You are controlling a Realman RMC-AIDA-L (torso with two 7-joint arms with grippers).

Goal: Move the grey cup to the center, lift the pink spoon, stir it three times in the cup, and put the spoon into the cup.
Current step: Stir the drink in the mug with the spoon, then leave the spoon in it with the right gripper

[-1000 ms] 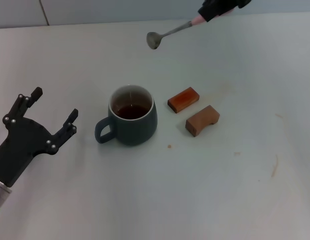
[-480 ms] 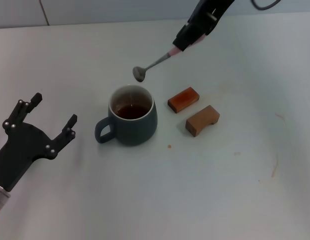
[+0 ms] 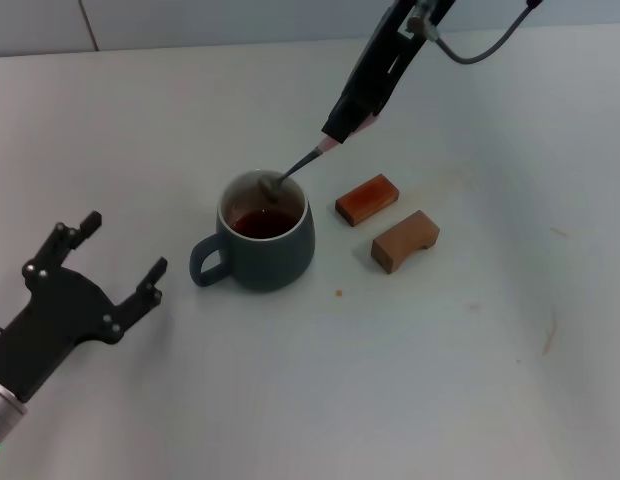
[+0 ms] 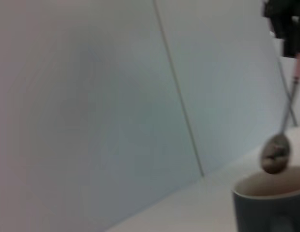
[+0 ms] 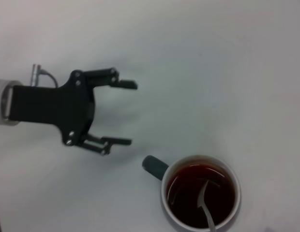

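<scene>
The grey cup (image 3: pixel 262 233) stands mid-table, handle toward my left, with dark brown liquid inside. It also shows in the right wrist view (image 5: pixel 201 197) and the left wrist view (image 4: pixel 271 203). My right gripper (image 3: pixel 345 125) is shut on the pink handle of the pink spoon (image 3: pixel 296 170), which slants down so its silver bowl sits just over the cup's far rim. In the right wrist view the spoon (image 5: pixel 205 208) hangs over the liquid. My left gripper (image 3: pixel 120 262) is open and empty, above the table to the left of the cup, apart from it.
Two brown wooden blocks lie right of the cup: a reddish one (image 3: pixel 367 199) and a lighter notched one (image 3: pixel 404 240). The white table (image 3: pixel 410 370) runs to a wall at the back.
My right gripper has come down and toward the cup, bringing the spoon's bowl from high at the back to the cup's mouth. My left gripper has drifted slightly lower and right.
</scene>
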